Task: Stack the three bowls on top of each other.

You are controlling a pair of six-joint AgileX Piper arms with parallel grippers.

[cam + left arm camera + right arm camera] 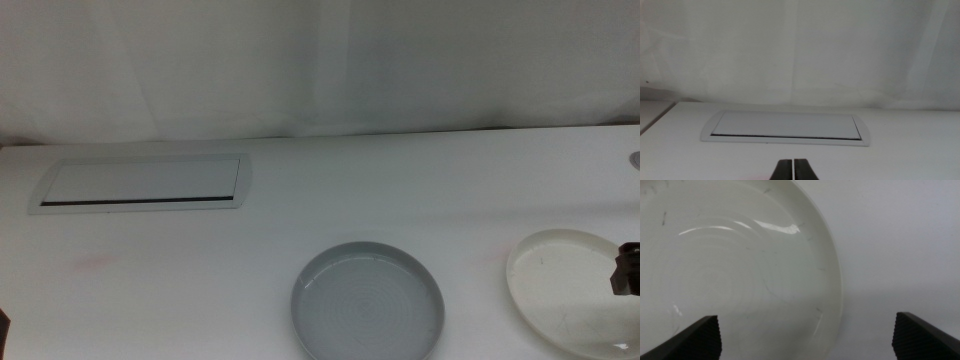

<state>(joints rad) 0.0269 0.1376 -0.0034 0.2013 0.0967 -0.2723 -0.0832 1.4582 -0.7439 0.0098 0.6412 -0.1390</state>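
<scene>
The grey bowl [367, 302] sits on the white table at the front middle. The cream-white bowl [565, 290] sits at the front right, partly cut off by the picture's edge. My right gripper [627, 270] hangs over that bowl's right side. In the right wrist view the right gripper [805, 317] is wide open, with the cream-white bowl's rim [837, 280] between its jaws. My left gripper [793, 162] is shut and empty, well above the table at the left, facing the back. The pale mint green bowl is out of view.
A flat white rectangular hatch plate [140, 185] is set into the table at the back left; it also shows in the left wrist view [785, 126]. A white curtain [320, 60] closes off the back. A small grey object [635, 158] shows at the right edge.
</scene>
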